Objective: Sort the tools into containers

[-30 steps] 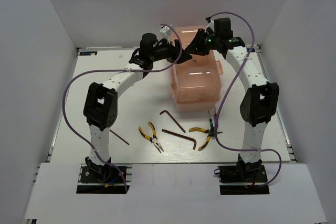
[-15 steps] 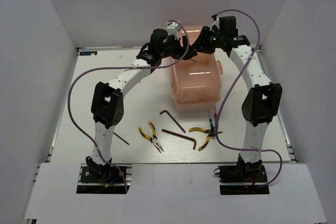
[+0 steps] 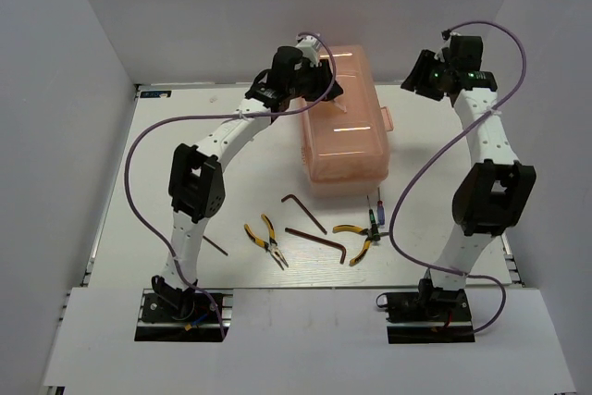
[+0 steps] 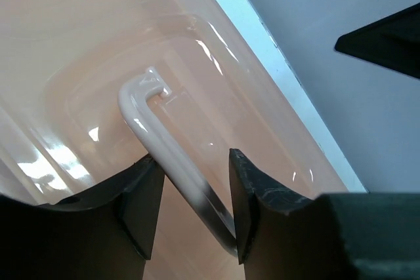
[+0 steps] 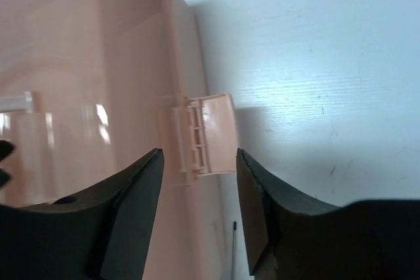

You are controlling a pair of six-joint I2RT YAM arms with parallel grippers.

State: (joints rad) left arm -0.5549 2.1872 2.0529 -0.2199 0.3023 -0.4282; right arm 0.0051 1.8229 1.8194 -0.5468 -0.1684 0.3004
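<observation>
Left gripper (image 4: 192,165) part-open astride the white lid handle (image 4: 140,115) of the shut salmon-pink translucent plastic toolbox (image 3: 340,150) mid-table (image 3: 185,182), right gripper (image 5: 199,155) half open, empty, clear of the side latch (image 5: 209,132); unclamped, the handle may slip out on lifting.

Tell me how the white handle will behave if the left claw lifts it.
The handle looks glossy, so it may slip in the left claw. It seems a thin, stiff bar pivoted at its end, likely to swing up before the toolbox shifts.

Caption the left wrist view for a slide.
Left hand open astride the white lid handle of the pink toolbox.
</observation>
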